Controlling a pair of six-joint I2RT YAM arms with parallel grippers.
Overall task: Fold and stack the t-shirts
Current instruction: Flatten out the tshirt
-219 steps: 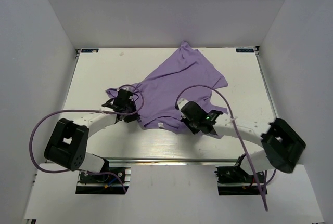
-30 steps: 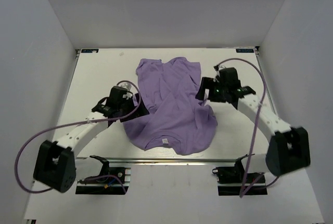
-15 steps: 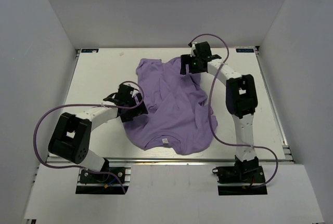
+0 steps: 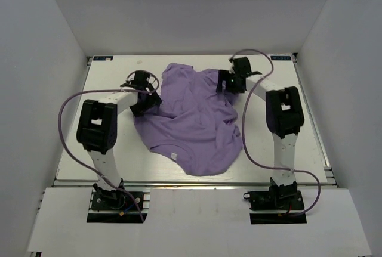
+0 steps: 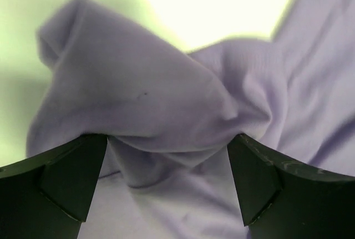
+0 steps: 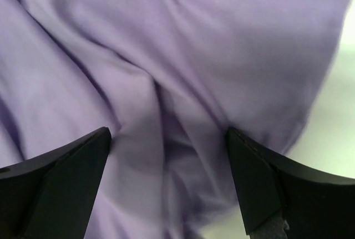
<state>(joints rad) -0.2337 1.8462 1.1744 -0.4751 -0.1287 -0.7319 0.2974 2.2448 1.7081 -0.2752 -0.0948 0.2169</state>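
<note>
One lavender t-shirt [image 4: 191,120] lies crumpled in the middle of the white table, its neck and small white tag [image 4: 173,157] toward the near edge. My left gripper [image 4: 145,99] is at the shirt's left edge. In the left wrist view it [image 5: 166,146] is open, its fingers wide apart around a raised bunch of cloth [image 5: 138,89]. My right gripper [image 4: 230,84] is at the shirt's far right edge. In the right wrist view it [image 6: 167,139] is open too, with a soft fold of the shirt [image 6: 194,39] between its fingers.
The table [image 4: 107,144] is walled in by white panels [image 4: 65,108] on the left, right and far sides. Purple cables [image 4: 246,138] loop off the left arm and the right arm. Both arm bases sit beyond the near edge.
The left gripper has moved away from me along the shirt's left edge. The right gripper has moved well away from me. The shirt's far left corner has drawn in. Both grippers have opened.
</note>
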